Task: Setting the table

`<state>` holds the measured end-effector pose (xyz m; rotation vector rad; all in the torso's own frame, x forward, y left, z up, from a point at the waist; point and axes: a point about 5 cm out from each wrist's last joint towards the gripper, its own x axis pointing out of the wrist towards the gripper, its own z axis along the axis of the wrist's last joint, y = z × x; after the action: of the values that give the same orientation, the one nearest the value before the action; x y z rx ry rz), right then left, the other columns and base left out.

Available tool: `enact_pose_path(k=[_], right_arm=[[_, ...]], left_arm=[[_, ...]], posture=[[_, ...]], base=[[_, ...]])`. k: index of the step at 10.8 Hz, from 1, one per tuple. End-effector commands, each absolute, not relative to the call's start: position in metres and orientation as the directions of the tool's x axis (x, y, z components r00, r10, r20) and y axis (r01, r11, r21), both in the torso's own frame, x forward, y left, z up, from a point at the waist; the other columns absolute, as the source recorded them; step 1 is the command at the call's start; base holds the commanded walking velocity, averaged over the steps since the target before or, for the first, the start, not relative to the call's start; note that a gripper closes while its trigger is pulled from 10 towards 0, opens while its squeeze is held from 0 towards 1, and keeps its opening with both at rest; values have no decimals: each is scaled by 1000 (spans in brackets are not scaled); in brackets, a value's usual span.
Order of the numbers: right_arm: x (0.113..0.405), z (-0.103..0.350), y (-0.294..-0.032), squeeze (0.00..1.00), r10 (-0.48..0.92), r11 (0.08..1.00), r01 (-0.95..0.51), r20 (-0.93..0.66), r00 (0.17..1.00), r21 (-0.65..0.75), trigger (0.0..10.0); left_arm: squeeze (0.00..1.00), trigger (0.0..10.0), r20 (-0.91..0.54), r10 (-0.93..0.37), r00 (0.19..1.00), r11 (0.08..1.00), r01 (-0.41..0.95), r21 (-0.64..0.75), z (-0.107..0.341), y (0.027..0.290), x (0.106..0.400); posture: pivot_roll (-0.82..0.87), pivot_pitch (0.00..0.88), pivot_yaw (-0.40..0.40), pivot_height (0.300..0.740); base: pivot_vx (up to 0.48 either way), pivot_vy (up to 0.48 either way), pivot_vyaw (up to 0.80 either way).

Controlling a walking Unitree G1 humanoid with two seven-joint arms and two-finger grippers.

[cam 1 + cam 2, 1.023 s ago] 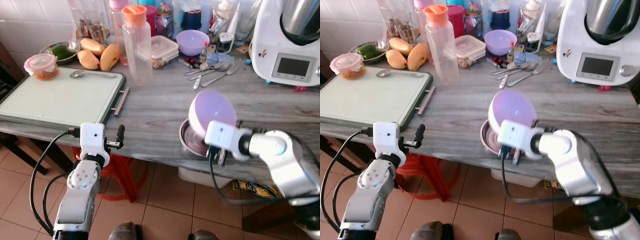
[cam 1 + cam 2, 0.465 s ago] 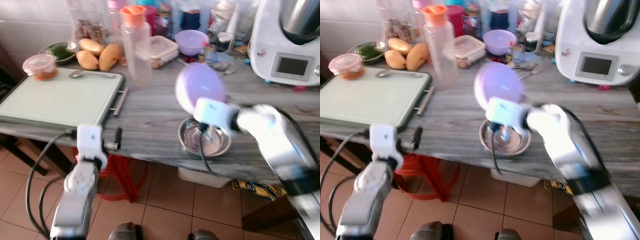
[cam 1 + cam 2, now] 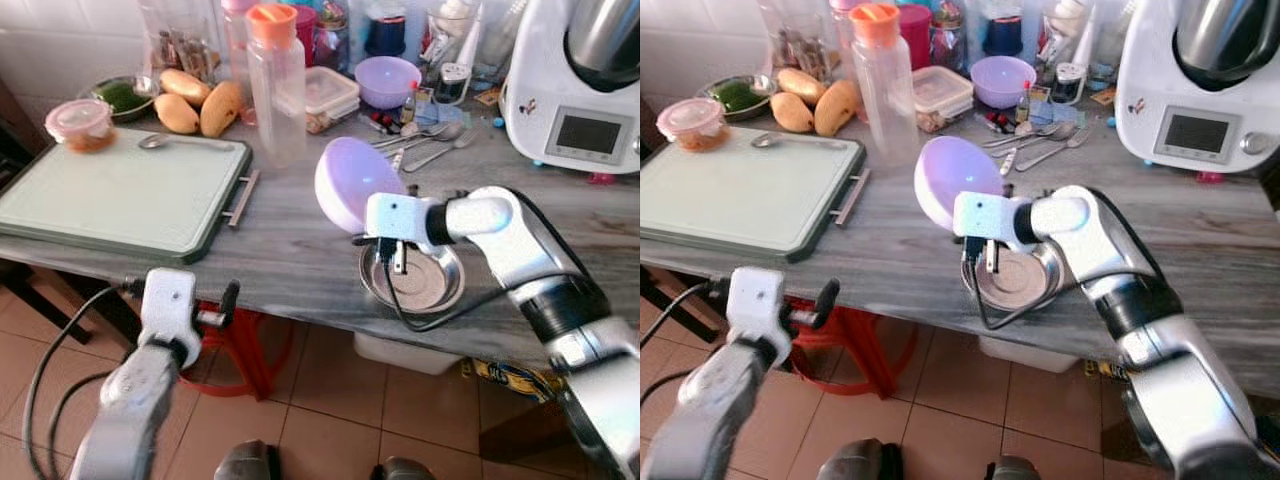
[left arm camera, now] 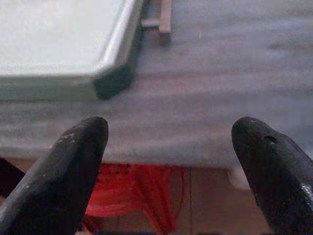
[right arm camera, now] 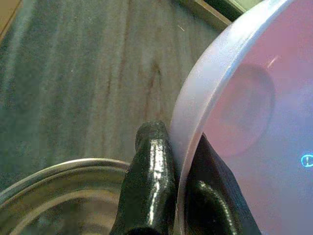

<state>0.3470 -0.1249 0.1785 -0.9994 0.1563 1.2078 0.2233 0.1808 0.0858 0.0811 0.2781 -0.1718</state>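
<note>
Many items crowded the far side of the grey counter: clear bottle with orange cap, mangoes, second lilac bowl, lidded containers, loose cutlery, white kitchen machine at far right. Green tray lay on the left with a spoon on its far edge. Steel bowl sat at the near counter edge, directly under the right arm.

Lilac bowl was held up off the counter, above and just left of the steel bowl, tipped on its side, opening facing right toward the arm.

Right gripper pinched the lilac bowl's rim, one finger outside the wall, the other inside. Left gripper hung just above the counter's near edge, near the tray corner, fingers spread wide, holding nothing.
</note>
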Motion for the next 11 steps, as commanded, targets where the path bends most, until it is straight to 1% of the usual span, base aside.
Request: enact_pose_path(k=[1, 2, 3, 5, 6, 7, 8, 9, 11], right_arm=[[349, 183, -120, 0, 708, -45, -820, -597, 376, -570, 10000], [349, 177, -115, 0, 724, -90, -837, -613, 318, -540, 10000], [347, 169, -113, 0, 718, -133, -840, -636, 284, -526, 10000], [339, 154, -105, 0, 738, -196, -847, -643, 205, -494, 10000], [340, 148, -107, 0, 720, -223, -839, -664, 201, -496, 10000], [342, 148, -108, 212, 722, -219, -841, -662, 202, -495, 10000], [343, 149, -109, 1000, 717, -219, -838, -665, 210, -500, 10000], [346, 150, -113, 1000, 697, -222, -820, -674, 244, -527, 10000], [350, 152, -115, 1000, 694, -215, -797, -662, 281, -564, 10000]], left_arm=[[0, 10000, -260, -189, 947, 976, 210, 53, 91, 181, 221], [0, 10000, -260, -249, 933, 960, 274, 63, 91, 175, 214], [0, 10000, -259, -273, 926, 952, 300, 68, 91, 172, 212], [0, 10000, -255, -267, 929, 954, 291, 64, 93, 171, 213], [0, 10000, -261, -266, 928, 954, 292, 63, 92, 171, 210], [0, 10000, -270, -267, 925, 954, 293, 61, 91, 171, 208], [0, 10000, -274, -265, 925, 955, 291, 59, 90, 171, 207], [0, 10000, -277, -262, 924, 956, 288, 57, 90, 170, 208], [0, 10000, -283, -260, 923, 956, 287, 56, 88, 170, 209]], posture=[[34, 56, 28, 740], [34, 57, 29, 740], [34, 55, 27, 740], [44, 61, 24, 740], [48, 64, 22, 740], [49, 68, 19, 740], [47, 69, 18, 740], [45, 67, 17, 740], [39, 64, 20, 740]], base=[[0, 0, 0], [0, 0, 0], [0, 0, 0], [0, 0, 0], [0, 0, 0], [0, 0, 0], [0, 0, 0], [0, 0, 0], [0, 0, 0]])
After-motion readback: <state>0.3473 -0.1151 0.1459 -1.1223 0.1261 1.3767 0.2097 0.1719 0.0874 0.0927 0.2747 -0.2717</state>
